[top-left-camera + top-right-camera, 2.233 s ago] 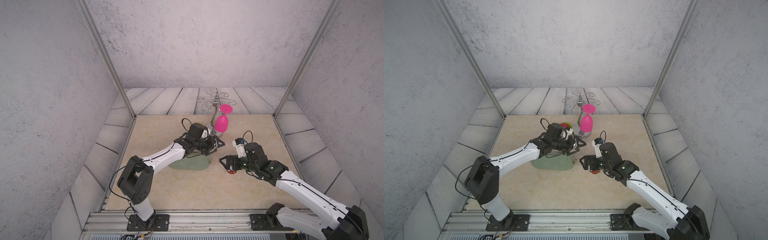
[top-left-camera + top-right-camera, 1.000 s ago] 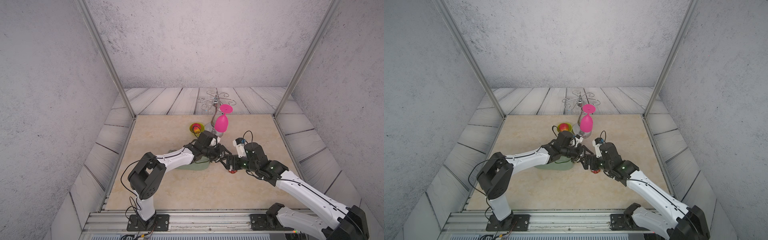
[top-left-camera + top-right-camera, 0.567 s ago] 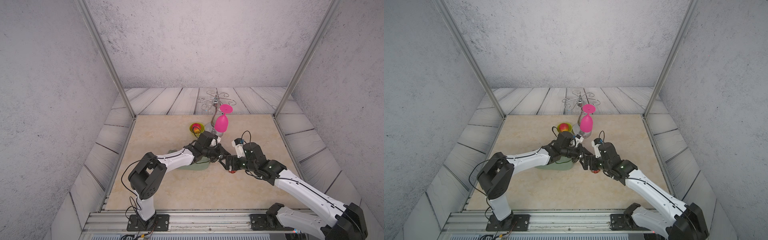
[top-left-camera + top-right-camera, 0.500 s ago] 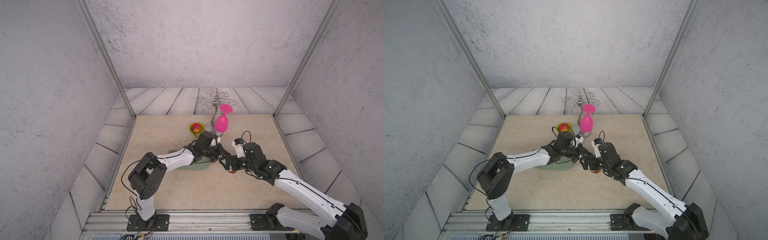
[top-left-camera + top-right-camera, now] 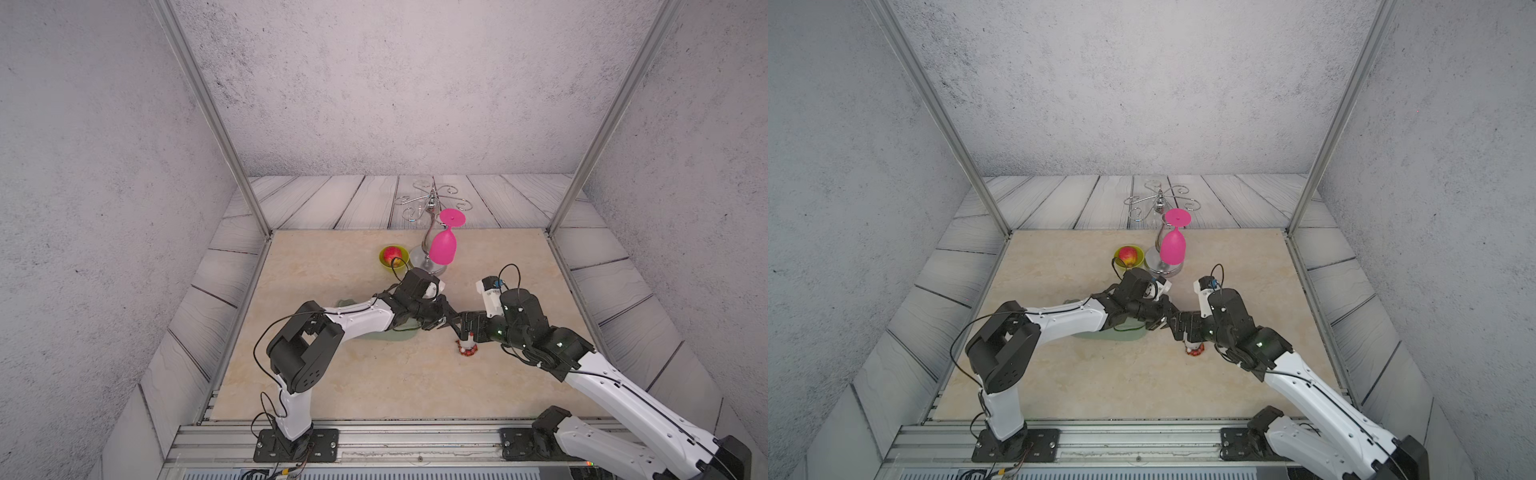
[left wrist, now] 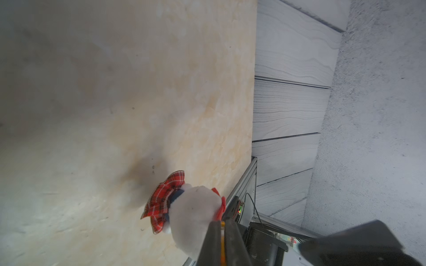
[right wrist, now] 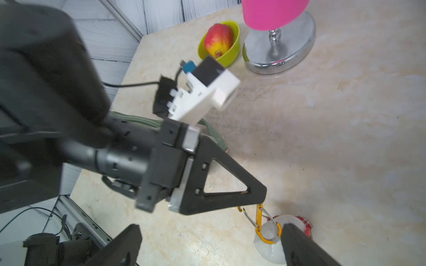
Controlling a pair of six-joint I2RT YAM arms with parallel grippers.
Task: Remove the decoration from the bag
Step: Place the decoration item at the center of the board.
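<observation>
Clasp (image 7: pixel 258 218) of decoration (image 6: pixel 193 216) clamped in left jaws, right jaws wide apart beside it

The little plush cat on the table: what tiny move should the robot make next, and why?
Probably the left gripper should lift gently and draw the decoration farther from the bag. Its jaws are shut on the end of the orange clasp, whose gate hangs open, and no link to the bag shows. The right gripper is open beside the plush, holding nothing.
</observation>
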